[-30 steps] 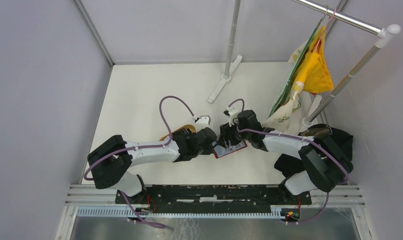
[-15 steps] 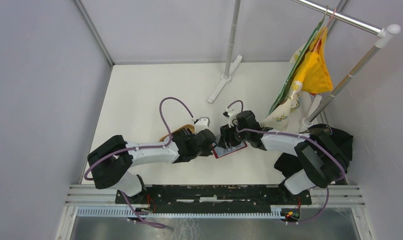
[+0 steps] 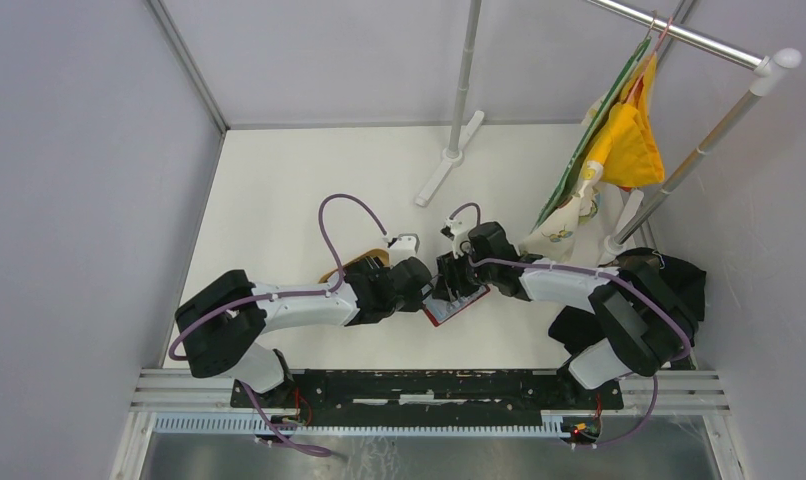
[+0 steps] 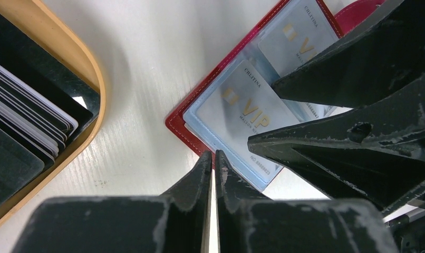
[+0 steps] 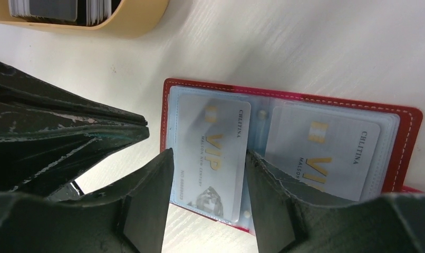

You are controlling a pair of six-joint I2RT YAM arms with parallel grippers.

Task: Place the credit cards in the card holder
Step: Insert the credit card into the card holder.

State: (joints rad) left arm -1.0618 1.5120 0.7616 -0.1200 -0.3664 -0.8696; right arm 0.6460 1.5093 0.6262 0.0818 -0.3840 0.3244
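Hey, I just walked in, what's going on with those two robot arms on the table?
Both arms meet over the open red card holder on the white table. The left pincer is shut, its tips at the holder's red edge. The right pincer stands open astride a pale VIP card lying in one pocket; a second card sits in the next. More cards wait in the wooden tray nearby.

I log: bright, even light; soft shadow beside tray (image 4: 97,89); my fingers (image 5: 147,211) blurred; faint sheen on holder (image 5: 260,113).
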